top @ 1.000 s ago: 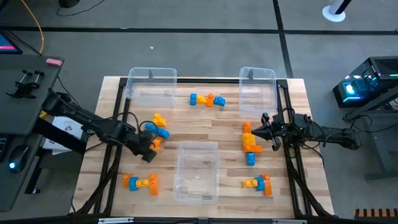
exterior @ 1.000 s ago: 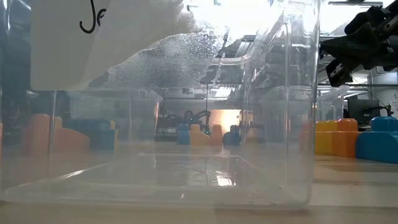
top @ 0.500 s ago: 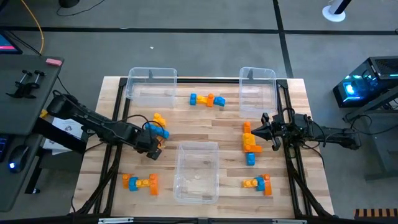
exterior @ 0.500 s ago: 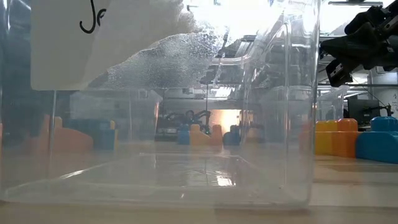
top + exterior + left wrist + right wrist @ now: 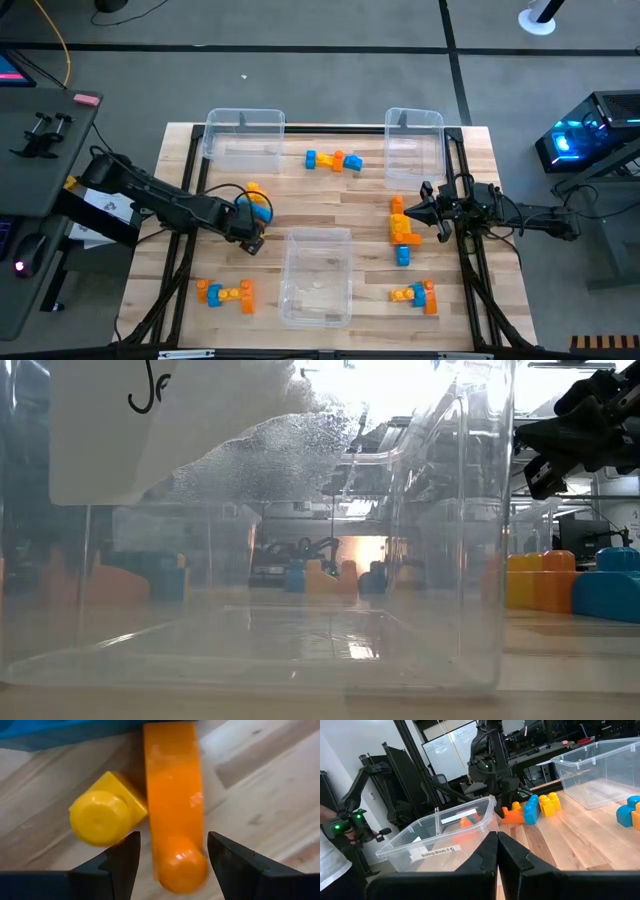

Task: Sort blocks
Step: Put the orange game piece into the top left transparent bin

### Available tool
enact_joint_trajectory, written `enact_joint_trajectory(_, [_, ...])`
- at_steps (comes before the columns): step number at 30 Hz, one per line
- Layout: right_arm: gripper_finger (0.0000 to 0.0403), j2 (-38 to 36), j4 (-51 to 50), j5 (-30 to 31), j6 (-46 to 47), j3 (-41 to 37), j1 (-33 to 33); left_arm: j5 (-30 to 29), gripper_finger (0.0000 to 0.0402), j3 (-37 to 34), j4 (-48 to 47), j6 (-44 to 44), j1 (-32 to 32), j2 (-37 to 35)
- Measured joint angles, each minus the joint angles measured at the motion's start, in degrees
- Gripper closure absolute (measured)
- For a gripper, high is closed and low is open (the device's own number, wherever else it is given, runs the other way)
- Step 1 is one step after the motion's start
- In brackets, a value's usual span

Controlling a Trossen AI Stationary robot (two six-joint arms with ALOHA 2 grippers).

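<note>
In the high view you see a wooden table (image 5: 330, 190) on grey floor, orange, yellow and blue blocks (image 5: 251, 202) left of centre, where the left gripper (image 5: 252, 222) has advanced, jaws spread around an orange brick (image 5: 175, 795) in the left wrist view; the right gripper (image 5: 421, 212), fully closed, waits centre-right.

— What lies around the middle bin (image 5: 317, 277)?

— Wooden table (image 5: 300, 190). Two more clear bins beyond it: far-left bin (image 5: 243, 138), far-right bin (image 5: 414, 141), with a blue-and-orange cluster (image 5: 334, 160) between them. My left gripper (image 5: 250, 222) is just left of the middle bin, on a yellow-blue-orange cluster (image 5: 256, 201). My right gripper (image 5: 418, 211) is to its right, beside the orange-yellow-blue stack (image 5: 402, 230).

— Nearer clusters?

— One to its left (image 5: 225, 293), one to its right (image 5: 417, 295).
</note>
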Motion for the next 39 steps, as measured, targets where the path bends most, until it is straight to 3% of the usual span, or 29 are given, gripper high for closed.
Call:
enact_joint_trajectory(7, [0.0402, 0.0, 0.0, 0.0, 0.0, 0.0, 0.0, 2.0, 0.0186, 0.0, 1.8, 5.1, 1.0, 5.2])
enact_joint_trajectory(10, [0.0402, 0.0, 0.0, 0.0, 0.0, 0.0, 0.0, 3.9, 0.0211, 0.4, 3.3, 6.1, 1.0, 5.3])
enact_joint_trajectory(14, [0.0402, 0.0, 0.0, 0.0, 0.0, 0.0, 0.0, 4.3, 0.0291, 3.6, 1.4, 8.6, 0.4, 2.4])
enact_joint_trajectory(20, [0.0402, 0.0, 0.0, 0.0, 0.0, 0.0, 0.0, 4.3, 0.0299, 11.5, -4.0, 15.5, 0.5, -7.4])
enact_joint_trajectory(22, [0.0402, 0.0, 0.0, 0.0, 0.0, 0.0, 0.0, 1.8, 0.0299, 15.1, -3.9, 18.2, 1.2, -11.6])
enact_joint_trajectory(25, [0.0402, 0.0, 0.0, 0.0, 0.0, 0.0, 0.0, -10.6, 0.0299, 20.3, -3.6, 23.6, 3.8, -16.8])
enact_joint_trajectory(27, [0.0402, 0.0, 0.0, 0.0, 0.0, 0.0, 0.0, -19.6, 0.0299, 23.0, -3.6, 29.9, 6.8, -18.8])
enact_joint_trajectory(29, [0.0402, 0.0, 0.0, 0.0, 0.0, 0.0, 0.0, -23.5, 0.0299, 25.4, -4.6, 36.6, 12.1, -19.4])
enact_joint_trajectory(31, [0.0402, 0.0, 0.0, 0.0, 0.0, 0.0, 0.0, -23.1, 0.0299, 27.0, -6.7, 42.3, 19.4, -18.8])
enact_joint_trajectory(35, [0.0402, 0.0, 0.0, 0.0, 0.0, 0.0, 0.0, -17.0, 0.0295, 27.3, -12.1, 51.3, 34.9, -14.9])
enact_joint_trajectory(39, [0.0402, 0.0, 0.0, 0.0, 0.0, 0.0, 0.0, -14.0, 0.0282, 27.3, -13.0, 60.2, 46.2, -9.2])
